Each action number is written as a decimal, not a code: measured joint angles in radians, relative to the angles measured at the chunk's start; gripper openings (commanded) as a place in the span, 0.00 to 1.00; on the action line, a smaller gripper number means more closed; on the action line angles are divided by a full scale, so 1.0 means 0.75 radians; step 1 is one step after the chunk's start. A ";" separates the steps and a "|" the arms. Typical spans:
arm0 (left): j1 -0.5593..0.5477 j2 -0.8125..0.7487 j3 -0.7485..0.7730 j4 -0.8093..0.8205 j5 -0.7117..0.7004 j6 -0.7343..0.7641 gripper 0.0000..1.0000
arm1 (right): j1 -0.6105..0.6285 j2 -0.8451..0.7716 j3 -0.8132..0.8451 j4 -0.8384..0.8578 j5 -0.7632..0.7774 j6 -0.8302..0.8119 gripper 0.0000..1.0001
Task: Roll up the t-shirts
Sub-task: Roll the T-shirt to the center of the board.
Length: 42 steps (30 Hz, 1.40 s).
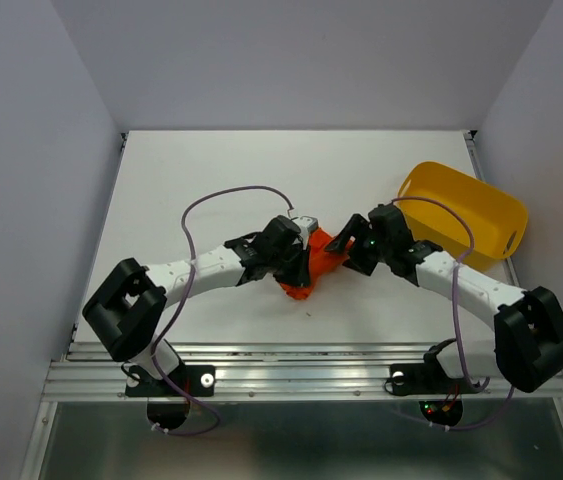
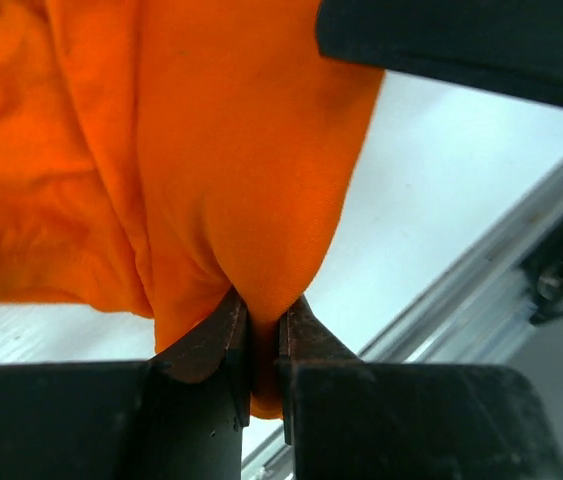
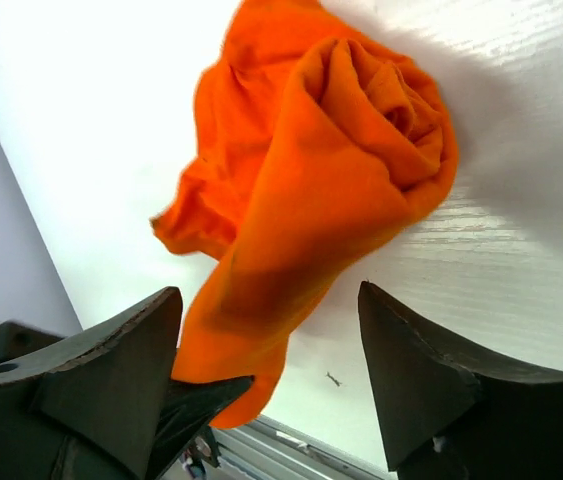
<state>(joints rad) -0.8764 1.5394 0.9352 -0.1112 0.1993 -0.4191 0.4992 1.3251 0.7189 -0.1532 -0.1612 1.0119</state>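
Observation:
The orange-red t-shirt (image 1: 316,262) lies bunched and partly rolled on the white table between the two arms. In the right wrist view the t-shirt (image 3: 331,160) shows a spiral rolled end at the upper right. My left gripper (image 1: 296,268) is shut on a fold of the shirt; the left wrist view shows the cloth (image 2: 251,180) pinched between the fingers (image 2: 229,335). My right gripper (image 1: 346,252) is open, its fingers (image 3: 121,365) wide apart just right of the roll, with the cloth's lower tail between them and no grip.
A yellow plastic tub (image 1: 466,212) stands tilted at the right side of the table behind the right arm. The table's near metal rail (image 1: 301,375) runs along the front. Grey walls close in the left, back and right.

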 measured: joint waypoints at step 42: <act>0.521 0.272 -0.060 0.281 0.972 -0.186 0.00 | 0.066 0.300 0.330 -0.167 0.057 -0.226 0.09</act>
<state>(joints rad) -0.4858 1.7435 0.8902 0.0998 0.9283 -0.5583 0.5488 1.5501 0.9665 -0.2783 -0.1184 0.8421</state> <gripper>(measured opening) 0.219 0.092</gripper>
